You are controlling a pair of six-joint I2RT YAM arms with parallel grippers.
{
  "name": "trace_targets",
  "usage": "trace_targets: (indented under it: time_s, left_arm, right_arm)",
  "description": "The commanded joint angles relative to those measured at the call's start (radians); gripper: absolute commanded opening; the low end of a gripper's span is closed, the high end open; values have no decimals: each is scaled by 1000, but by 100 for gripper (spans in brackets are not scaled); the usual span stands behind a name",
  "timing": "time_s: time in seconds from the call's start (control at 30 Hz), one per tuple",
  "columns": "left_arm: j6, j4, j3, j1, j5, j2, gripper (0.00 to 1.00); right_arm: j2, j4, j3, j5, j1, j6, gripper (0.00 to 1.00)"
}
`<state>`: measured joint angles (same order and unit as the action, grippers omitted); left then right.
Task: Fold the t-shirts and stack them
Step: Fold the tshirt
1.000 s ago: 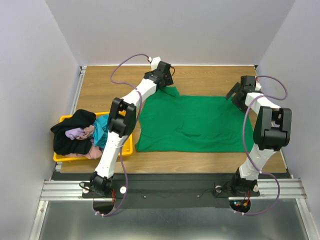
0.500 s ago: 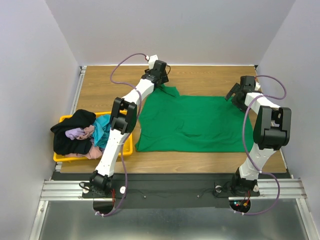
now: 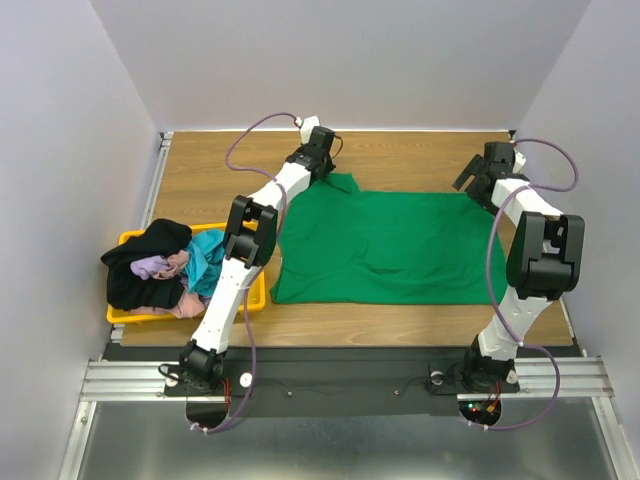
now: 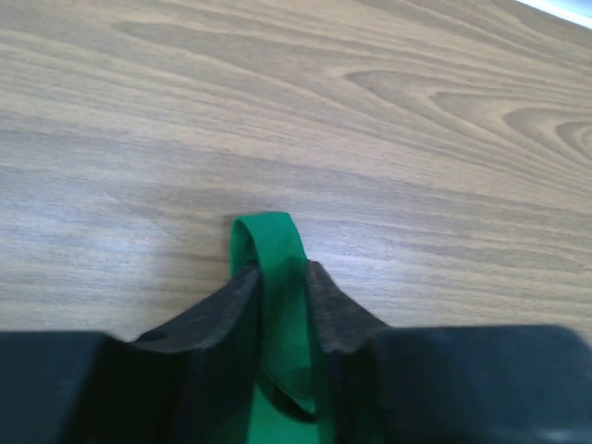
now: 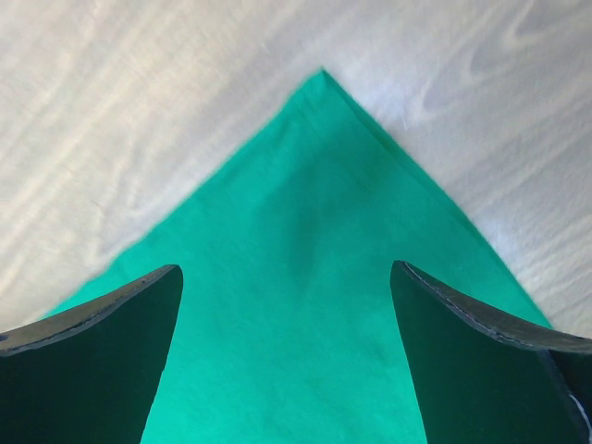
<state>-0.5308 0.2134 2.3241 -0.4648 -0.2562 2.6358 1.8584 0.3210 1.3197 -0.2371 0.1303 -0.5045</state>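
— Where's the green shirt [image 3: 375,245]?
— Spread flat across the middle of the counter [image 3: 200,180], between my two arms.
— And your left jaws?
— Pinching a fold at the shirt's far left corner. A small loop of green pokes out past the tips, over the wood.
— The right jaws?
— Spread wide over the far right corner, with the point of cloth showing between them.
— Other shirts?
— Heaped in the bin [image 3: 256,296] on my left: black shirt [image 3: 150,245], teal shirt [image 3: 203,255], lavender shirt [image 3: 150,267].
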Motion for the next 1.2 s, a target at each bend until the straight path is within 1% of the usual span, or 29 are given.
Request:
trace_targets:
  time_s: [0.0, 0.07, 0.1, 0.33, 0.47, 0.57, 0.6, 0.73, 0.77, 0.8, 0.97, 1.0, 1.03, 1.1, 1.17]
  left_arm:
    - [2, -26, 34, -3, -2, -16, 22]
    - [0, -28, 32, -3, -5, -16, 3]
    - [0, -25, 23, -3, -3, -25, 0]
    - [14, -78, -78, -8, 17, -109, 0]
    - [28, -82, -94, -15, 11, -140, 0]
    - [34, -85, -101, -17, 0, -155, 0]
    - [35, -86, -104, -17, 2, -160, 0]
    - [40, -88, -121, -17, -2, -174, 0]
    - [40, -88, -123, -17, -3, -175, 0]
    - [41, -89, -126, -17, -6, -178, 0]
    - [38, -89, -157, -18, -8, -201, 0]
    - [37, -89, -169, -18, -6, -210, 0]
    - [35, -91, -172, -18, -6, -212, 0]
    - [31, -91, -184, -18, 1, -221, 0]
    - [28, -92, -207, -20, 9, -237, 0]
  right_arm:
    - [19, -42, 75, -37, 5, 26, 100]
    - [38, -42, 95, -45, 5, 30, 100]
    - [51, -42, 110, -48, 5, 41, 100]
    - [223, -36, 291, -51, 5, 81, 98]
    - [314, -28, 375, -89, 5, 86, 95]
    - [389, -19, 437, -103, 5, 118, 91]
    - [416, -16, 446, -103, 5, 126, 87]
    - [453, 9, 454, -111, 5, 133, 78]
    - [453, 13, 447, -111, 5, 133, 76]
    - [453, 15, 438, -107, 5, 130, 70]
    - [426, 20, 377, -105, 5, 126, 56]
    - [423, 20, 374, -107, 5, 129, 49]
    - [423, 20, 372, -108, 5, 130, 45]
    - [424, 23, 377, -105, 5, 141, 35]
    - [417, 23, 381, -91, 5, 150, 15]
